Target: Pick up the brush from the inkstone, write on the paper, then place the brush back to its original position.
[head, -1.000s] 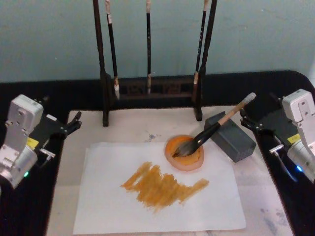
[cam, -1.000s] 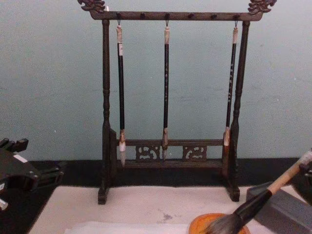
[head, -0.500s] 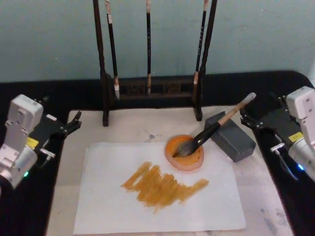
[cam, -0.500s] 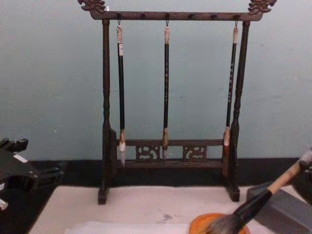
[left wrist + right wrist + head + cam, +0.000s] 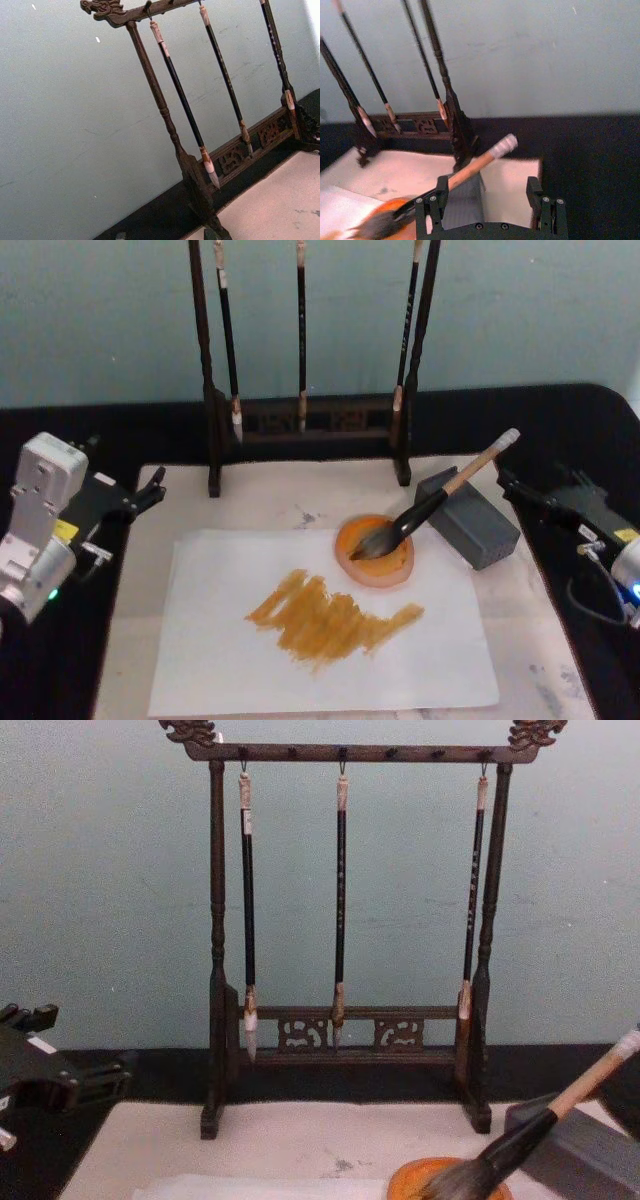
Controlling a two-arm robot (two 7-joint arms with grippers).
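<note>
The brush (image 5: 435,502) lies with its bristles in the orange dish (image 5: 375,550) and its tan handle propped on the grey inkstone block (image 5: 467,518); nothing holds it. Its bristles and handle also rise at the chest view's lower right (image 5: 560,1105). The paper (image 5: 215,645) lies in front, carrying orange-brown strokes (image 5: 330,620). My right gripper (image 5: 535,490) stands open just right of the brush's white-wrapped end, apart from it. In the right wrist view the handle (image 5: 470,169) crosses before the wide-spread fingers (image 5: 440,192). My left gripper (image 5: 150,490) rests open at the mat's left edge.
A dark wooden stand (image 5: 305,425) with three thin hanging brushes (image 5: 340,900) stands across the back of the beige felt mat (image 5: 265,495). Black cloth (image 5: 560,420) surrounds the mat. The teal wall rises close behind the stand.
My right gripper has turned, staying near the brush's end. The brush, dish, paper and left arm have stayed where they were.
</note>
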